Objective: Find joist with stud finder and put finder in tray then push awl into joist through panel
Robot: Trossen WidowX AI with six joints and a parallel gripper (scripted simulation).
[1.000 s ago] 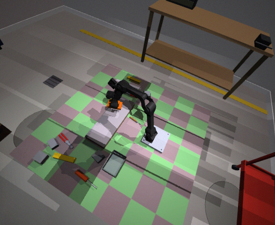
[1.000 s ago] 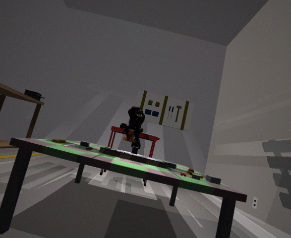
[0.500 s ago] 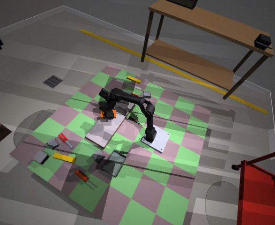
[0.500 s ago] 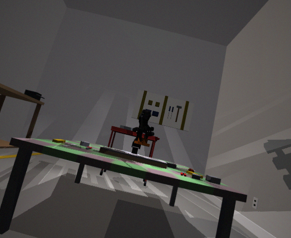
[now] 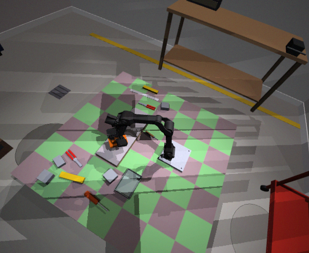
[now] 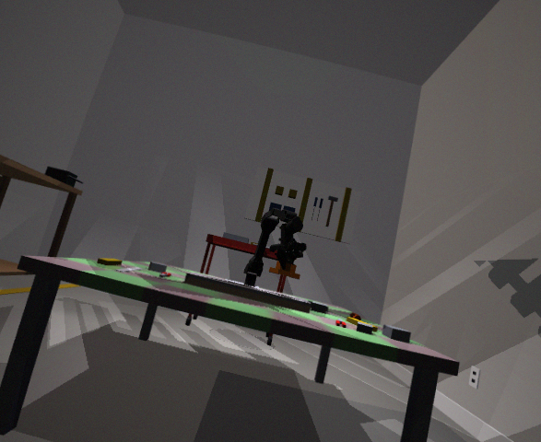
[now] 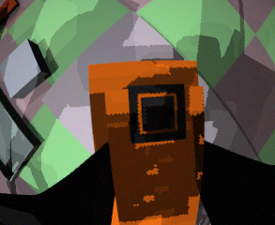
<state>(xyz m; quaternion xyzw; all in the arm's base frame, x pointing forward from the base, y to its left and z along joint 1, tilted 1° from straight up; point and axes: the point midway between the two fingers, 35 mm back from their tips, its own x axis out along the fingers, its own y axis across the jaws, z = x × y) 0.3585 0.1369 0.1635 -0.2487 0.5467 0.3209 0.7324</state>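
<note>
My gripper [image 5: 117,137] [image 6: 286,263] [image 7: 149,143] is shut on the orange stud finder [image 5: 112,143] [image 6: 285,270] [image 7: 114,77], which has a black square window on top. It holds the stud finder above the pale grey floor panel [image 5: 107,154] [image 6: 246,293] [image 7: 76,119]; a gap shows in the exterior view. The tray [image 5: 127,183] [image 7: 7,133], shallow and grey-green with a dark rim, is empty. A thin tool with a tan handle, apparently the awl [image 5: 149,133], lies between the panel and the arm's base. The joist is hidden. No hole can be made out in the panel.
An orange-handled screwdriver [image 5: 92,198] lies near the tray. A grey block [image 5: 110,175] [image 7: 22,67] sits beside the tray. A yellow bar [image 5: 71,177], a red-handled tool [image 5: 73,157] and more grey blocks lie left. Another yellow bar [image 5: 150,89] and a pale strip [image 5: 144,94] lie at the far end.
</note>
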